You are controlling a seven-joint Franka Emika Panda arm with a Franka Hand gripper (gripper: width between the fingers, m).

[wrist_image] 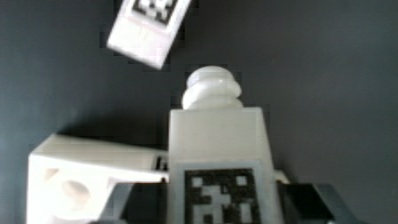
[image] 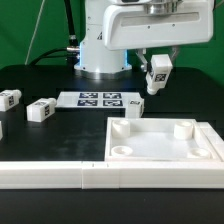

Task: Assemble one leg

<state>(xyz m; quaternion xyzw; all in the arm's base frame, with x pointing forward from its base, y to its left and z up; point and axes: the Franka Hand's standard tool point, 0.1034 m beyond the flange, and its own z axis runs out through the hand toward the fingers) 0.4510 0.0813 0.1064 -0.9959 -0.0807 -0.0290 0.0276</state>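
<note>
Three spare legs lay on the counter well off the panel, toward the exterior view's left, and the marker board sat just beyond the panel's far left corner. Above the panel's far edge the leg hung tilted in the air, the jaws clamped on its sides and its peg aimed down well away from any corner socket. The tilt looked risky: a slanted peg could catch the socket rim, jam, or push the panel sideways.
</note>
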